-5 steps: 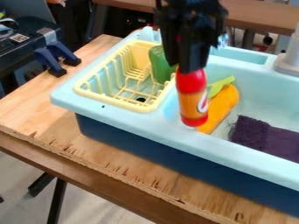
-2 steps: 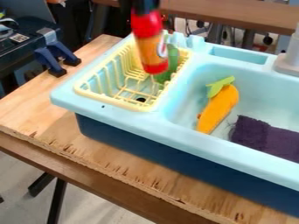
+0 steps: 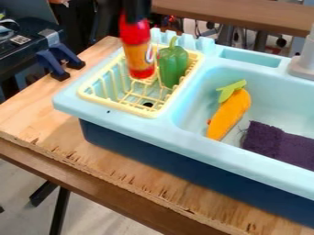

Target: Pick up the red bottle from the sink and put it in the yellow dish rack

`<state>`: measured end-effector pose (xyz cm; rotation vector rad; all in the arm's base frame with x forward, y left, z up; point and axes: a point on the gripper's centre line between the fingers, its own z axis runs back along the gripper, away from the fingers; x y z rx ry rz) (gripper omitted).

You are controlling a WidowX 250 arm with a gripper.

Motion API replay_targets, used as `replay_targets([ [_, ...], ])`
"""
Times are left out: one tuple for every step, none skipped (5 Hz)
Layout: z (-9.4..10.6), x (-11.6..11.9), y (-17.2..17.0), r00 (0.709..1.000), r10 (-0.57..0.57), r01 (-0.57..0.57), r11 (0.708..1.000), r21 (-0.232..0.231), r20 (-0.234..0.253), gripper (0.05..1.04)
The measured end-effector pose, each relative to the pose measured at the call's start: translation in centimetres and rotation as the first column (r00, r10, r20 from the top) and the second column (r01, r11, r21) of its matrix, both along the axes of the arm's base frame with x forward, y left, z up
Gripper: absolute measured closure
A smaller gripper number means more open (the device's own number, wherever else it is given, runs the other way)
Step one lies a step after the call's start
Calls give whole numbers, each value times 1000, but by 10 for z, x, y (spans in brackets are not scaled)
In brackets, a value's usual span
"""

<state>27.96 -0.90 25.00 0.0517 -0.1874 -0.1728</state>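
The black gripper is at the top edge, left of centre, shut on the top of a red and orange bottle. The bottle hangs nearly upright over the yellow dish rack, toward its back left. Just right of the bottle, a green bell pepper stands in the rack. In the sink basin lie an orange carrot with a green top and a dark purple cloth.
The light blue sink unit stands on a wooden table. A grey faucet base rises at its back right. Dark blue clamps grip the table's left edge, beside black equipment.
The gripper has carried the bottle left and upward in the view, from above the basin's left side to over the rack. The pepper and carrot are now more exposed.
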Motion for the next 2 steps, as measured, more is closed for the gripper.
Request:
replay_targets([
  [-23, -4, 7, 998, 45, -47, 998, -39, -36, 698],
  [-46, -6, 11, 994, 82, -90, 988, -128, -66, 698],
])
